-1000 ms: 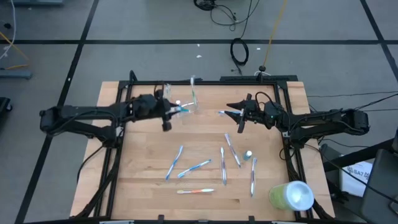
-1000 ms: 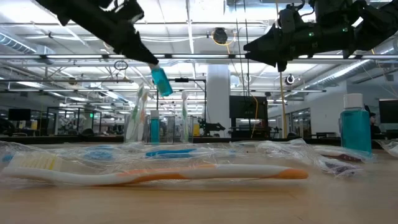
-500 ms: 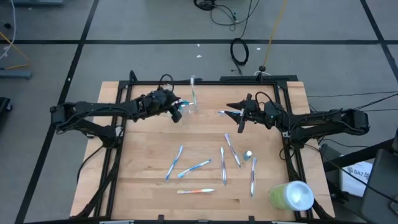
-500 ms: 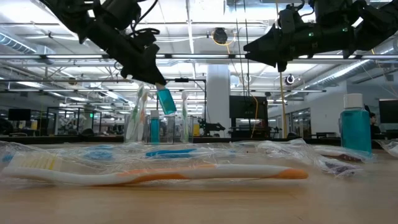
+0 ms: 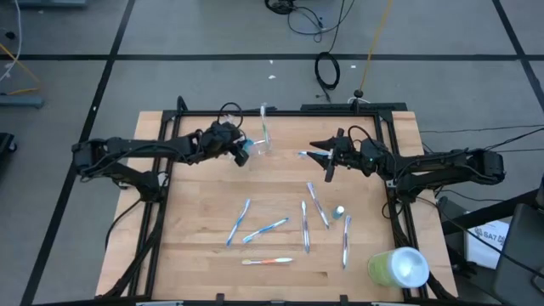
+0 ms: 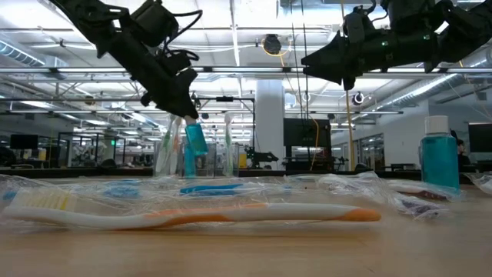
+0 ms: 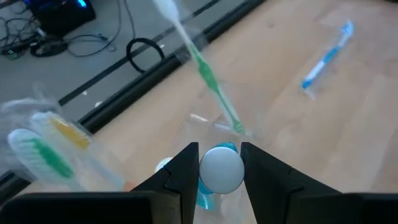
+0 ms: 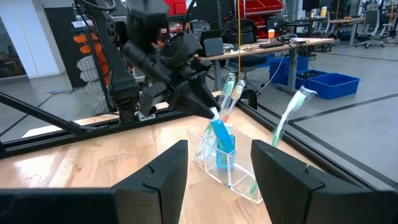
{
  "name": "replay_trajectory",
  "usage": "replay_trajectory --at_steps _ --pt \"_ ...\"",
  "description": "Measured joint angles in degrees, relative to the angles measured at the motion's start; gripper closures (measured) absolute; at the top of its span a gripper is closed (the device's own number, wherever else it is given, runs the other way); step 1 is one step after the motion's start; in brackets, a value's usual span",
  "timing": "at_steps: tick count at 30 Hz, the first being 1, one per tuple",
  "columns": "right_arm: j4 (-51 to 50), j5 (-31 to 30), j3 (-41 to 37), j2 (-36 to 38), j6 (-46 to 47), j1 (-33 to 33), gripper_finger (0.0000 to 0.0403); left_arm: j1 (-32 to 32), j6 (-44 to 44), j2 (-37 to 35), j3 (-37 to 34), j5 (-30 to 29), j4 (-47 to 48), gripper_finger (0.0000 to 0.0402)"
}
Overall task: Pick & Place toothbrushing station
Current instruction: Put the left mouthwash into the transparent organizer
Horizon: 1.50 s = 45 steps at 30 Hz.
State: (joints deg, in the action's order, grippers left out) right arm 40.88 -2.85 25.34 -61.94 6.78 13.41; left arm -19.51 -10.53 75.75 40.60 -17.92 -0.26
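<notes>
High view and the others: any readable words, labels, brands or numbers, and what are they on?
White box on the floor at the high view's right edge: dark print, too small to read.
Toothbrush wrappers, blue bottle: no legible text.
Nothing else carries readable text.

Two arms for your inventory, both matte black throughout. The left arm (image 5: 140,153), at the high view's centre left, is a slim tubular run with bulkier joint housings and thin black cables looping beside it. The right arm (image 5: 442,166), centre right, matches it in build and cabling. You will see each wrist view's lower edge filled by two broad, dark, flat-faced fingers (image 8: 155,180) with rounded shoulders and a lighter sheen along their edges.
</notes>
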Motion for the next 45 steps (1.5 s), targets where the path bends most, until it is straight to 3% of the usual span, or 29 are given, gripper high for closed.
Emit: replay_trajectory --at_steps 13,45 --pt "0.0 0.1 0.0 0.0 0.0 0.0 0.0234 -2.0 -2.0 6.4 0.0 -0.1 -3.8 0.0284" --pt "-0.4 0.1 0.0 0.0 0.1 0.0 0.0234 -1.7 -0.3 9.8 0.0 -0.2 -5.6 0.0284"
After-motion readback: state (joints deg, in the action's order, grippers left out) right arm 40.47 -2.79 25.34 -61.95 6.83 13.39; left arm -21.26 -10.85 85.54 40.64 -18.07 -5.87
